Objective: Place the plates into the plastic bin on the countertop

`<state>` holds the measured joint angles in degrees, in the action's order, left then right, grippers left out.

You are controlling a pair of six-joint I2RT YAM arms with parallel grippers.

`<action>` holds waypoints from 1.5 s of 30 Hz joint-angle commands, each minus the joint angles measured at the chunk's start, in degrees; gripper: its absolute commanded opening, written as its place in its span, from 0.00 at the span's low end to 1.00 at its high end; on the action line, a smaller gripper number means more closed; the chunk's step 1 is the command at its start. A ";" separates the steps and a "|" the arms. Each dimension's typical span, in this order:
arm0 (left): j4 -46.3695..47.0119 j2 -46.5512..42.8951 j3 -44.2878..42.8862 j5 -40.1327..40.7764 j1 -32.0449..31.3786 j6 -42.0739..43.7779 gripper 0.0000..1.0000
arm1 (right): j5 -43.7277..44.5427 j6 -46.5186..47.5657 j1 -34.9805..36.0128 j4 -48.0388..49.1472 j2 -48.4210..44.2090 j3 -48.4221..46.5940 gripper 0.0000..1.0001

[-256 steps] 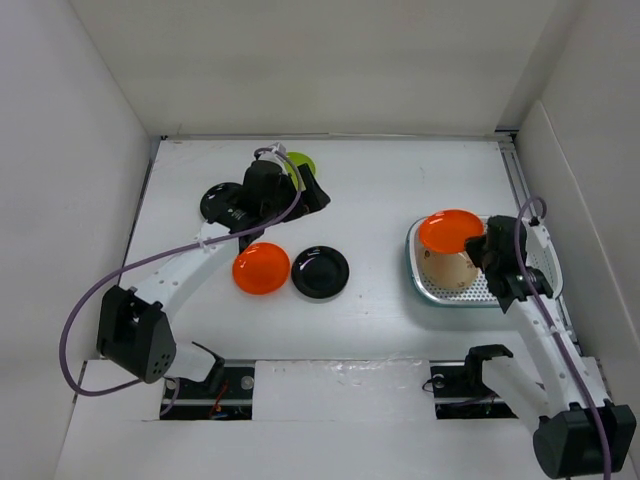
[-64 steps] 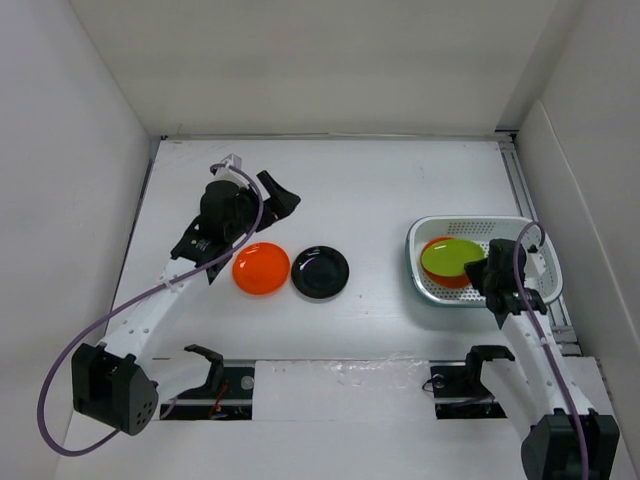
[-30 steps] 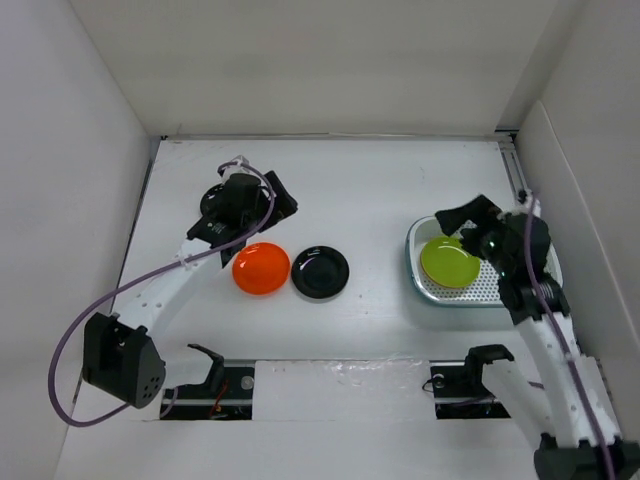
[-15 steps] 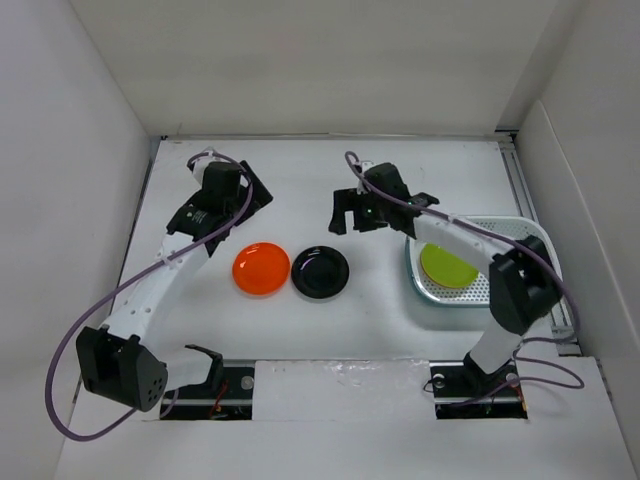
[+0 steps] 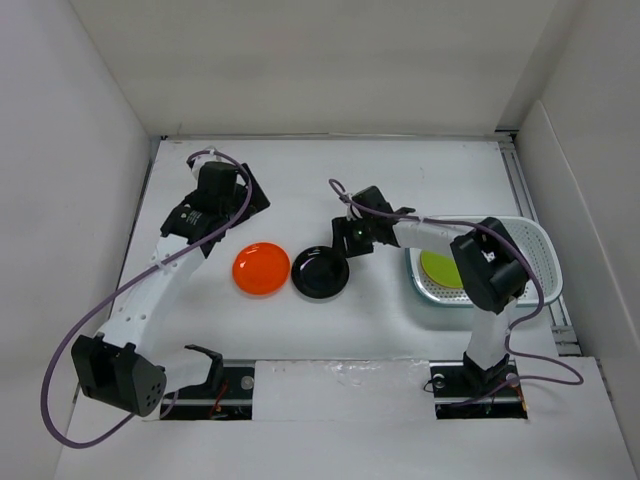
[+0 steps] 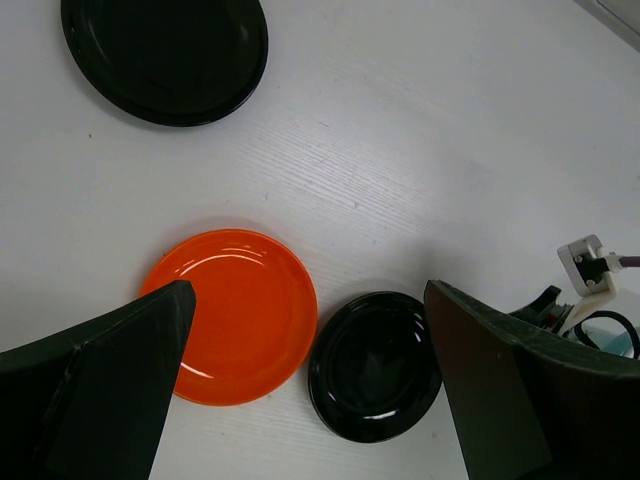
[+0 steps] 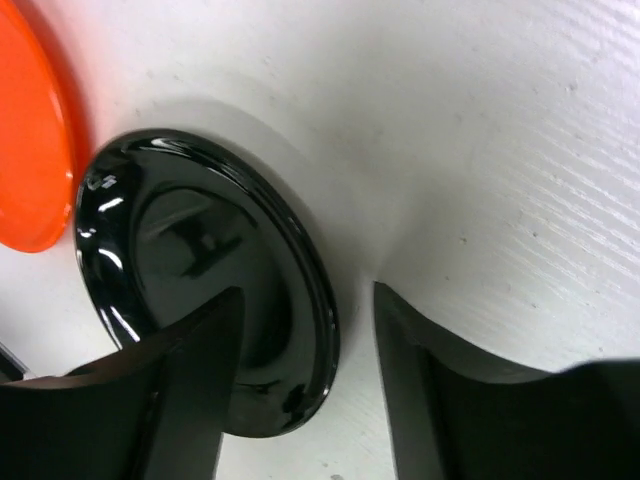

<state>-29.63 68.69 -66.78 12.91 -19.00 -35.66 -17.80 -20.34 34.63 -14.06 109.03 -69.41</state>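
Observation:
A glossy black plate (image 5: 320, 272) and an orange plate (image 5: 261, 268) lie side by side on the white countertop (image 5: 400, 190). My right gripper (image 5: 345, 243) is low at the black plate's far right rim. In the right wrist view it (image 7: 308, 300) is open. One finger is over the black plate (image 7: 190, 270) and the other is on the countertop outside the rim. My left gripper (image 5: 245, 200) is open and empty, hovering above the orange plate (image 6: 230, 315). A second black plate (image 6: 165, 55) lies behind. The plastic bin (image 5: 535, 235) holds a lime green plate (image 5: 442, 268). Anything under that plate is hidden.
White walls close the countertop on the left, back and right. A metal rail (image 5: 520, 190) runs along the right side behind the bin. Purple cables (image 5: 100, 310) trail from both arms. The right arm's white connector (image 6: 585, 265) shows in the left wrist view.
My right arm left the lime green plate in the bin and swung left across the countertop, coming down at the black plate's rim. My left gripper moved left.

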 commanded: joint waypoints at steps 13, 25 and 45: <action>0.71 -3.03 -0.45 -1.66 -0.07 2.08 1.00 | 1.01 -4.09 -2.72 5.01 1.72 5.86 0.00; 1.76 -4.08 0.60 -2.18 -0.07 2.09 1.00 | 17.09 -10.60 -5.54 -7.02 -26.22 6.04 0.00; 2.82 -5.76 1.66 -3.85 -0.07 1.56 1.00 | 17.12 -21.42 -45.43 -12.22 -59.46 26.51 0.00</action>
<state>-28.40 65.10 -65.45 9.65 -19.00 -34.46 6.26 -41.93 -7.16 -28.32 49.80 -44.84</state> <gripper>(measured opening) 0.993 0.030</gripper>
